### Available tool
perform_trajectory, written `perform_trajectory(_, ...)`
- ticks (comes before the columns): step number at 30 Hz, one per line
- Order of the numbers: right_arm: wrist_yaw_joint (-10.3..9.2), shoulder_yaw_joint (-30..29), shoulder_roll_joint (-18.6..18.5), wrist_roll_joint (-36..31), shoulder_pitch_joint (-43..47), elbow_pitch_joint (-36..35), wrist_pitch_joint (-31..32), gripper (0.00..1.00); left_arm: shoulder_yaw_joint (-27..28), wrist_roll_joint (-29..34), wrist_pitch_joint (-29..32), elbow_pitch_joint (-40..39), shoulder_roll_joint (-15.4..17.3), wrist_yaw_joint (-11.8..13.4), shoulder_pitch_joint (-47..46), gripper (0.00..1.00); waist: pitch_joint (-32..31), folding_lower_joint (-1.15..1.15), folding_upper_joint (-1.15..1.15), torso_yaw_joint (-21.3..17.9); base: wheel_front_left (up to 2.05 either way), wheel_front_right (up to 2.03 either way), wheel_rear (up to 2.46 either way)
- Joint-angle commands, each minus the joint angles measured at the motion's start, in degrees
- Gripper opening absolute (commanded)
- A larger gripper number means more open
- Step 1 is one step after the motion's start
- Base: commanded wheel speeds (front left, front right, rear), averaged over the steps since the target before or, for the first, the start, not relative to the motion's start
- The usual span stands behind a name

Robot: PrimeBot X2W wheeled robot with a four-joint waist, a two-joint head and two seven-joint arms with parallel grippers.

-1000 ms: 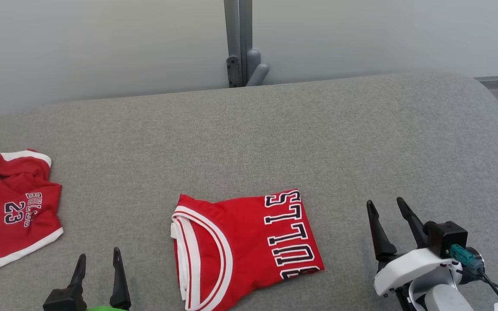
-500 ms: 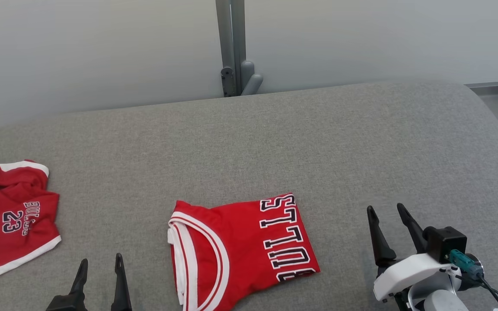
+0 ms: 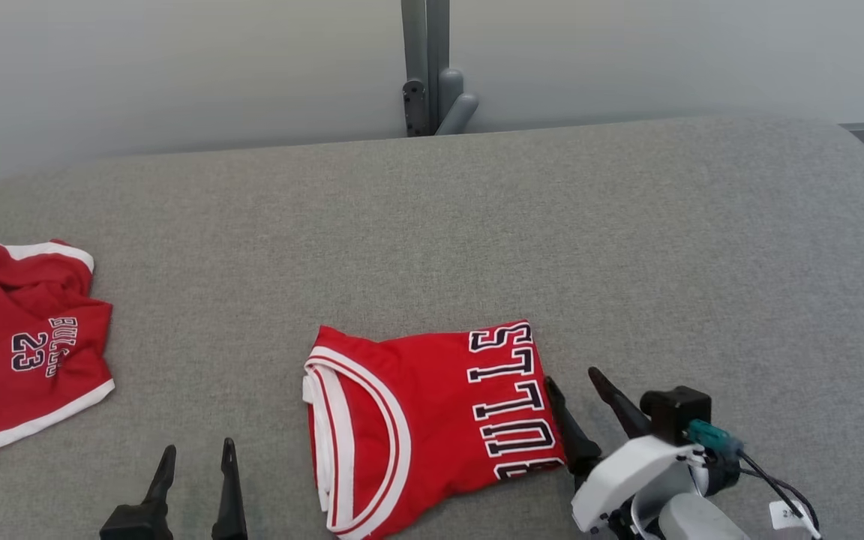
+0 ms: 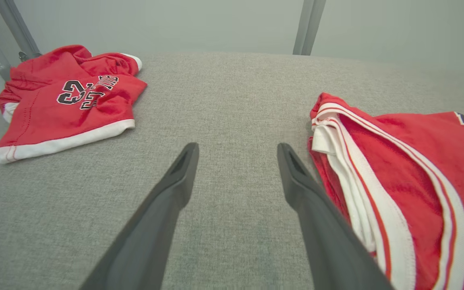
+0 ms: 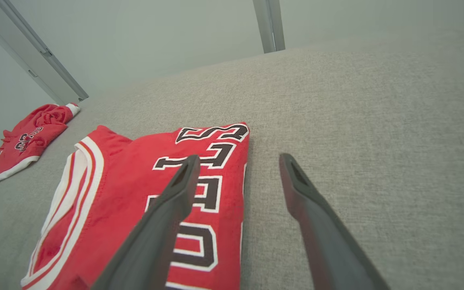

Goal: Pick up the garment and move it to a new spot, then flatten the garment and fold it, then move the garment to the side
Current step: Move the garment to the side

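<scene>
On the broad grey padded surface [image 3: 477,225], which runs back to a pale wall with a grey post [image 3: 428,67] behind it, the biggest thing lying out is a folded red jersey [image 3: 417,420] with white trim and "BULLS" lettering, sitting near the front edge at about the middle. Well off to the robot's left lies the garment [image 3: 27,352], a small red jersey top with a white hem and a "BULLS 23" print, rumpled and half doubled over itself, close to the surface's left edge. The left gripper [image 3: 199,445] hangs low at the front between the two pieces, its dark fingers spread wide with nothing in them and pointing over bare grey cloth; the small top lies ahead of it and off to its left, clearly apart, while the jersey's collar edge sits just beside its right finger in the left wrist view. The right gripper [image 3: 571,376] is at the jersey's lettered side, likewise wide open and empty, one finger over the lettering and the other over bare cloth; whether it touches the fabric I cannot tell. The small top is far from it, across the whole jersey.
</scene>
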Motion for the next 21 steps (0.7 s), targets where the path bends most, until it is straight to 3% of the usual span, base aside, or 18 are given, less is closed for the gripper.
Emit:
perform_trajectory(1,-0.03,1.3,-0.3,0.9,-1.8,1.2,-0.1,1.00,-0.3,1.0,0.0,0.2,0.2,-0.5,-1.1,1.00,1.6,0.00,0.00,1.4,0.00,0.00,0.00)
perform_trajectory(12,-0.02,11.3,-0.2,9.2,-13.3,20.3,0.7,1.00,-0.7,0.9,0.0,1.1,0.2,-1.9,-3.8,1.00,4.1,0.00,0.00,5.7,0.00,0.00,0.00)
perform_trajectory(14,-0.02,12.7,-0.2,10.5,-14.3,22.5,0.6,0.00,-0.7,0.9,0.0,1.0,0.2,-2.1,-3.8,1.00,4.2,0.00,0.00,5.9,0.00,0.00,0.00)
perform_trajectory(18,-0.07,12.2,-0.3,11.3,-16.2,24.0,0.0,0.00,-0.7,1.2,0.0,0.8,0.2,-2.4,-3.8,1.00,4.1,0.00,0.00,4.4,0.00,0.00,0.00)
perform_trajectory(21,-0.08,9.5,-0.4,9.8,-16.6,21.5,-0.1,0.00,-0.2,0.4,0.0,0.3,0.2,-2.5,-3.1,1.00,3.8,0.00,0.00,0.8,0.00,0.00,0.00)
